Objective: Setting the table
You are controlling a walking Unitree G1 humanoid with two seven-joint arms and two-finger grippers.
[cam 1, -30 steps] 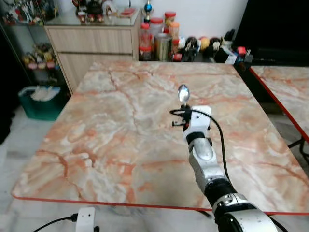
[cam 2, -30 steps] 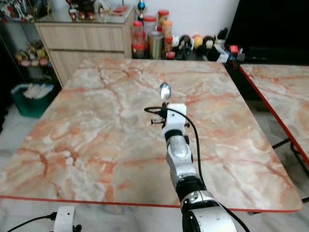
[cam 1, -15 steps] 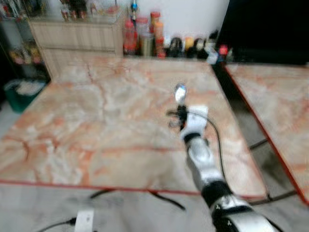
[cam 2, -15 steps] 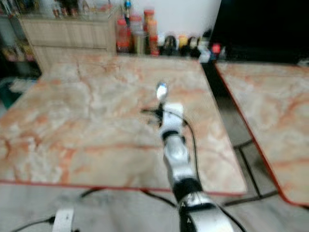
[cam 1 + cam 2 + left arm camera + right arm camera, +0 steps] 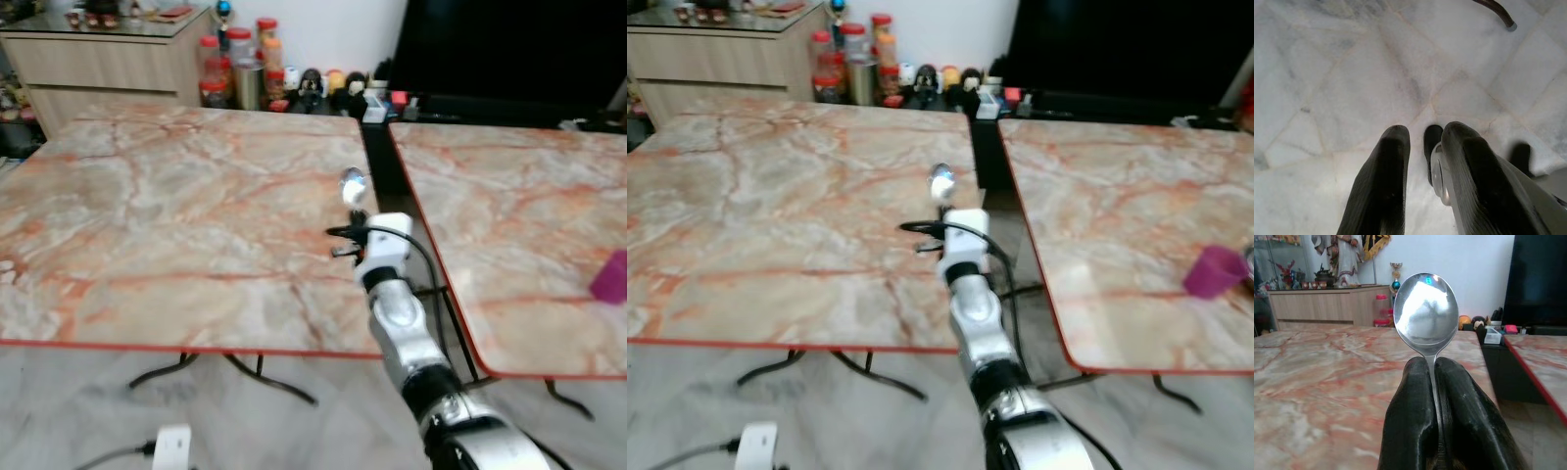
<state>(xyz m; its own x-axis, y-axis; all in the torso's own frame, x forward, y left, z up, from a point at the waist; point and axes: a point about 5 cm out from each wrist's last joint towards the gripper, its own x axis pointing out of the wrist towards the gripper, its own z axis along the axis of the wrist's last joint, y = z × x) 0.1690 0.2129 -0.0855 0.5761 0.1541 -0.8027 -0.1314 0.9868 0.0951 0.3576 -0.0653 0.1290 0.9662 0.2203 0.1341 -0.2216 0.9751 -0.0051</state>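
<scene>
**Spoon up, table edge just ahead**

The right gripper has its two black fingers pressed together on the thin handle of a spoon, and the spoon stands upright, bowl on top. That bowl is polished silver, oval, mirror-bright, with a pale reflection across its middle. From the head camera the spoon sits against the right edge of the marble table, toward the far corner, the silver right arm reaching up toward it from below.

The table's top is pink and orange veined stone with a thin red rim, wide and bare around the spoon. Just to the right runs a narrow dark gap, and past it a second marble table with the same red rim. A purple cup stands on that table, well apart from the spoon. At the far end a wooden cabinet and a row of bottles and jars line the wall.

The left gripper hangs over pale floor tiles, fingers slightly apart and holding nothing.
</scene>
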